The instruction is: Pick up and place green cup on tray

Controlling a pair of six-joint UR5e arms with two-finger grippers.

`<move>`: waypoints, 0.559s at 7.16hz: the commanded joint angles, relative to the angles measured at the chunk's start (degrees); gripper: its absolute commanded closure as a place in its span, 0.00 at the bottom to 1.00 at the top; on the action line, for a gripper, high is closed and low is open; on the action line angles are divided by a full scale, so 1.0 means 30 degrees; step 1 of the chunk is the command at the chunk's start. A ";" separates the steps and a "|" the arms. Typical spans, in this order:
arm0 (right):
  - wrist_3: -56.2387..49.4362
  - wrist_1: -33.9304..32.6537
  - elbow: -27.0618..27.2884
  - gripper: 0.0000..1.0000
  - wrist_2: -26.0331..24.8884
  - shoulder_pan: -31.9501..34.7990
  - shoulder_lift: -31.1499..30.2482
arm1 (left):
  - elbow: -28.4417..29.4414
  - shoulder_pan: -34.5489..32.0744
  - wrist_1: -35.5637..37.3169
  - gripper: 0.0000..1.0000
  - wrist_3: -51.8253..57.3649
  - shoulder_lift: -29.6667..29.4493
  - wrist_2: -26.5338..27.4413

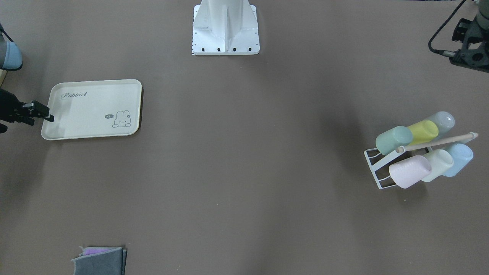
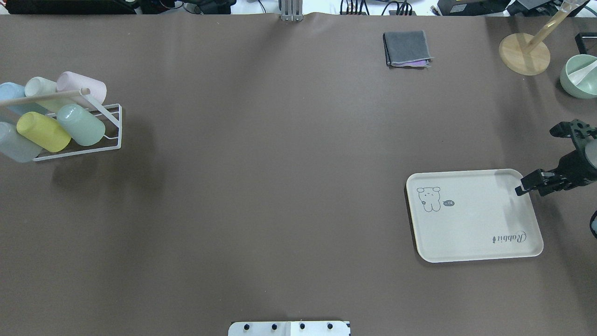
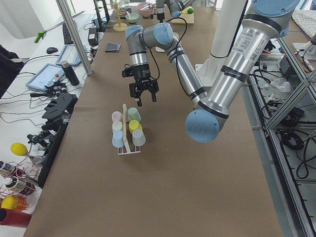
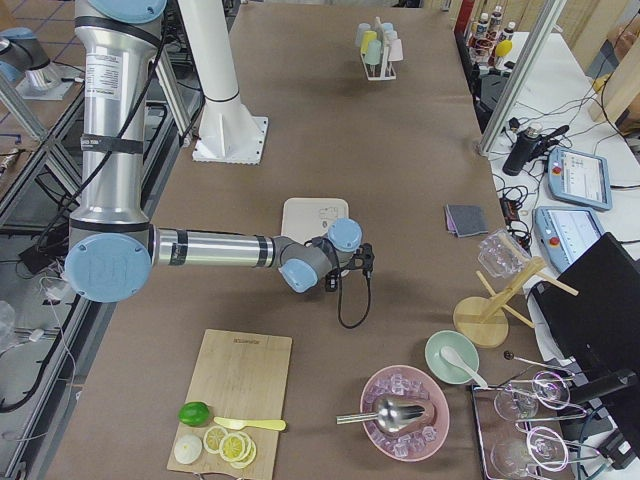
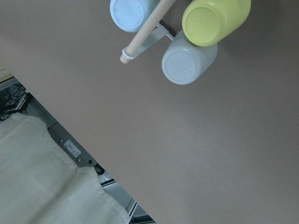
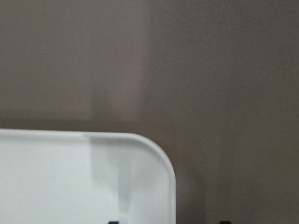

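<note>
The green cup (image 1: pixel 393 139) lies slanted on a white wire rack (image 1: pixel 376 168) with several other pastel cups; it also shows in the overhead view (image 2: pixel 81 125) and the exterior left view (image 3: pixel 134 114). The cream tray (image 1: pixel 91 110), with its "Rabbit" script, is bare in the overhead view too (image 2: pixel 471 219). My right gripper (image 2: pixel 524 184) hovers low at the tray's outer edge, open and empty; its wrist view shows a tray corner (image 6: pixel 154 158) and two fingertips (image 6: pixel 224 222) apart. My left gripper (image 3: pixel 144 100) hangs above the rack; it is wide open and empty.
On the rack are yellow (image 1: pixel 422 131), pink (image 1: pixel 408 171), cream (image 1: pixel 438 164), blue (image 1: pixel 458 158) and grey (image 1: pixel 443 121) cups under a wooden bar. A folded grey cloth (image 2: pixel 406 48), a wooden stand (image 2: pixel 524 53) and a green bowl (image 2: pixel 580 77) stand at the far edge.
</note>
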 commanded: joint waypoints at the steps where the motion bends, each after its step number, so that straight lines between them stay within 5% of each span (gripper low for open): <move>1: 0.0010 0.0028 -0.0053 0.45 -0.0238 -0.0361 -0.0012 | 0.0047 0.2236 0.0877 0.05 -0.0792 -0.0467 0.1885; 4: -0.0019 0.0028 -0.0024 0.77 -0.0327 -0.0391 -0.0012 | 0.0192 0.3089 0.0556 0.08 -0.0858 -0.0263 0.2356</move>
